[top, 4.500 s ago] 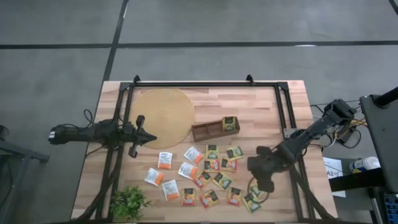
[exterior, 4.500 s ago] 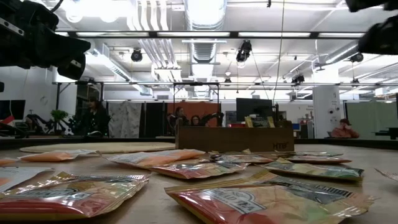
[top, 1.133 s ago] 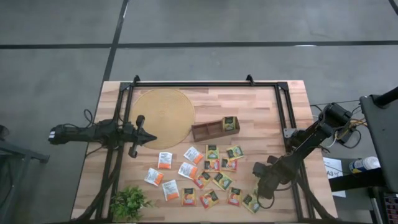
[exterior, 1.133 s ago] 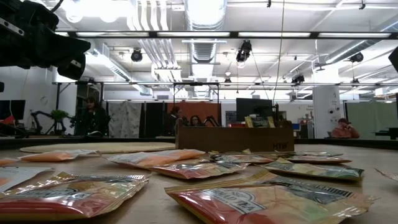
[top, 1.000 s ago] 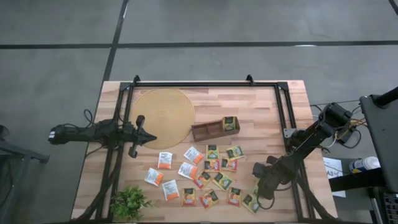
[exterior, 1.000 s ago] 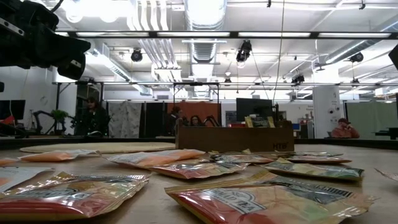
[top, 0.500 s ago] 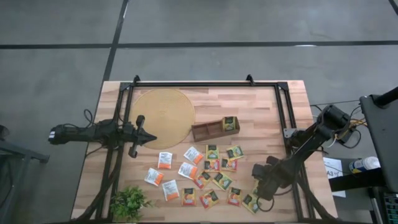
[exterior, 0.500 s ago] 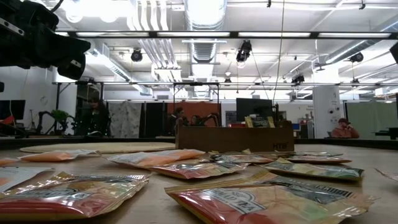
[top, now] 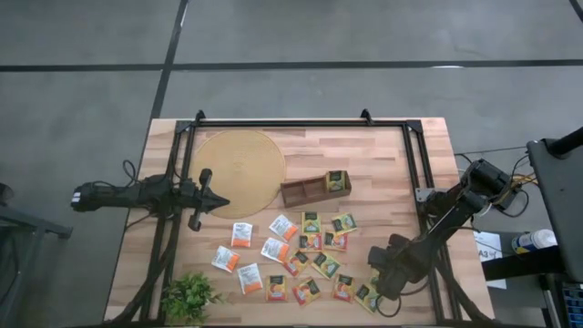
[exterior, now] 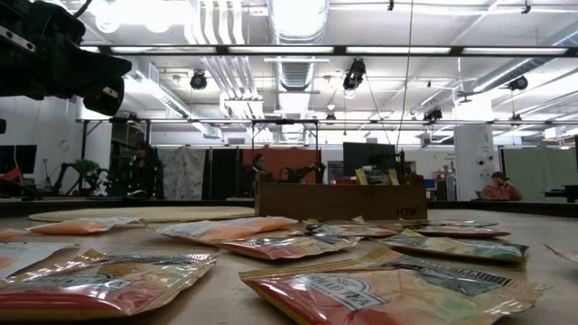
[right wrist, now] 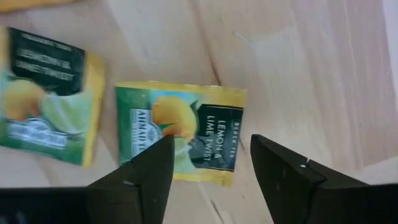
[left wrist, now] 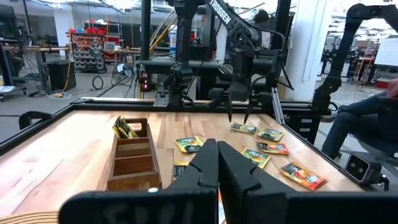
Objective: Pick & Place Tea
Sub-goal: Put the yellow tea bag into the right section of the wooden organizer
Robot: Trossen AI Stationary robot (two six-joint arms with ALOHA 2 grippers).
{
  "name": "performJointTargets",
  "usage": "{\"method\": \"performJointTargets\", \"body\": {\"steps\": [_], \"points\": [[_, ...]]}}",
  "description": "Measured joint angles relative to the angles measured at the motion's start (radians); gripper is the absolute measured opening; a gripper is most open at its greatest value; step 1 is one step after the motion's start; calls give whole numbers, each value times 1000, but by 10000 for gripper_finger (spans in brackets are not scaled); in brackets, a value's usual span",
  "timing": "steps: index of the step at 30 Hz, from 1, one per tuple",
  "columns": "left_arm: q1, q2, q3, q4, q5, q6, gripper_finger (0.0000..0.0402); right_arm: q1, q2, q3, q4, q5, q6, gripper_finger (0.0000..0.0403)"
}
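My right gripper has moved toward the table's front-right corner and now hangs with fingers spread over a green and yellow lemon and lime sachet, so I judge the grasp comes next. A second sachet lies just beside it. The wooden tray waits mid-table, holding one sachet. My left gripper, fingers together, rests at the left edge.

**Four cameras around one table**

The table is seen whole from straight above. It is viewed level from its surface, sachets looming close, the room behind. The left wrist view faces across the tray toward the other arm. A sachet is viewed closely from the right wrist.
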Motion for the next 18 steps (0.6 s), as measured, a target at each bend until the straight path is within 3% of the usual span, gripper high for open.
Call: {"method": "performJointTargets", "body": {"steps": [18], "points": [[0,0,0,0,0,0,0,0,47,-32,46,4,-41,200]]}}
